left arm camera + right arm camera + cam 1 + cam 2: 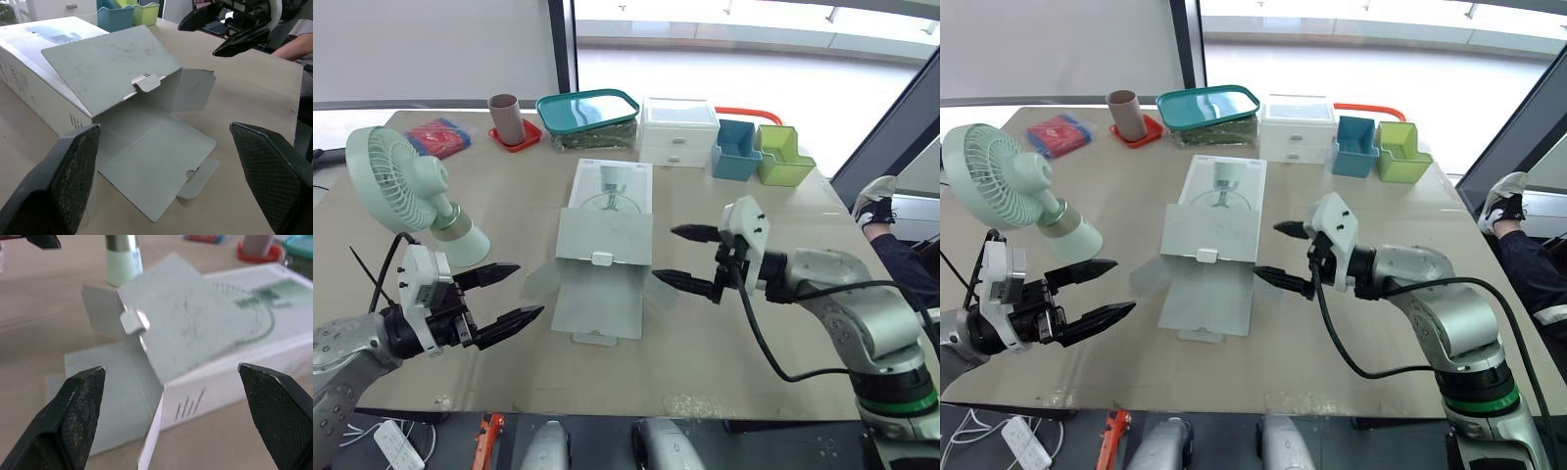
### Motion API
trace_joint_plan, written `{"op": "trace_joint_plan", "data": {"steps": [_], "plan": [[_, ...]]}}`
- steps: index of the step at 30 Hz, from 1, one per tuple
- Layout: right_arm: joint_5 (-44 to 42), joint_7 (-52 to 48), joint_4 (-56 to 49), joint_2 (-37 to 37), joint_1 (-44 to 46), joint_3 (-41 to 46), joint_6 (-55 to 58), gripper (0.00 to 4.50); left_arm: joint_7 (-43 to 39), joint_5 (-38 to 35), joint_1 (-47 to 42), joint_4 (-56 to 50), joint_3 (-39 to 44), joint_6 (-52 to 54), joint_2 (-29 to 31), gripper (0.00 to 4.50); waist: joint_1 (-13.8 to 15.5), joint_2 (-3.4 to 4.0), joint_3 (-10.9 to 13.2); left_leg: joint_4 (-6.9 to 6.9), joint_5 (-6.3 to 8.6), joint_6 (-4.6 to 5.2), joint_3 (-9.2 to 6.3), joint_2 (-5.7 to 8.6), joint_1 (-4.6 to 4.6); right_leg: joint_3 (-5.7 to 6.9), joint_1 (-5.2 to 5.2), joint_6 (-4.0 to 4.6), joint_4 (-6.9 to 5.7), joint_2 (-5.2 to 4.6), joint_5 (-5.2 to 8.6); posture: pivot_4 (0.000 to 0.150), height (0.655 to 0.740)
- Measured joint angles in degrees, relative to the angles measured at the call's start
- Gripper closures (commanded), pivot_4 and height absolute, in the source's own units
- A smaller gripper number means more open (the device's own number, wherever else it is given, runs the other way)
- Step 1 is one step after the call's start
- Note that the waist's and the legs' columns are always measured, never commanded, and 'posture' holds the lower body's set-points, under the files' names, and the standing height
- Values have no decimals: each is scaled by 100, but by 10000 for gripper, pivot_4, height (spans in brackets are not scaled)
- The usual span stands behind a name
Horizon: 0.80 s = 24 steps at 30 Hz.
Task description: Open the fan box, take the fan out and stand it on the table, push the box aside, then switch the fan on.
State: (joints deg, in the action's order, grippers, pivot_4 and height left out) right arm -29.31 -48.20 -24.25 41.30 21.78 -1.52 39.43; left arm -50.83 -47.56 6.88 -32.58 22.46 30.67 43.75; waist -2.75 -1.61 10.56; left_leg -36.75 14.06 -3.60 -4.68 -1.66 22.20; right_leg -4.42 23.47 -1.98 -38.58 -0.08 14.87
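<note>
your fan point(406, 191) stands on the table point(783, 323) left of the opened box point(607, 235), so with left gripper point(530, 289) and right gripper point(663, 255) both spread wide and empty, pushing the box aside looks next.

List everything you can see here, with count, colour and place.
fan: one, pale green, standing on the table, left side.
fan box: one, white-grey, table centre, end flaps open.
packet: one, red, far left.
cup: one, brown, on a red lid, far side.
container: one, teal lid, far centre.
drawer unit: one, white, beside the container.
blue bin: one, far right.
green bin: one, beside the blue bin.
shoe: one, white, a person's, off the table's right edge.
left gripper: black fingers, open, left of the flaps.
right gripper: black fingers, open, right of the flaps.
</note>
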Motion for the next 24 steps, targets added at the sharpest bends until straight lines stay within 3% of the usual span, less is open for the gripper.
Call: {"op": "trace_joint_plan", "data": {"steps": [15,18,24], "plan": [[1162,168,1349,-688,791,-1229,-327,643,275,170,410,-261,-45,-227,-369,0,2,-4,-2,-3,0,0,11,2,-6,-25,-3,-14,1,6,8,1500,7400],[1342,319,1843,-939,938,-1293,-245,8413,337,269,410,-342,-171,-305,-437,0,1,-3,-2,-2,0,0,10,1,-4,-24,-1,-14,0,8,8,1500,7400],[1414,306,2002,-982,1153,-1281,-61,32649,414,446,393,-346,-255,-415,-479,0,2,-3,-2,-1,1,2,8,1,-3,-23,-1,-14,0,8,9,1500,7400]]}}
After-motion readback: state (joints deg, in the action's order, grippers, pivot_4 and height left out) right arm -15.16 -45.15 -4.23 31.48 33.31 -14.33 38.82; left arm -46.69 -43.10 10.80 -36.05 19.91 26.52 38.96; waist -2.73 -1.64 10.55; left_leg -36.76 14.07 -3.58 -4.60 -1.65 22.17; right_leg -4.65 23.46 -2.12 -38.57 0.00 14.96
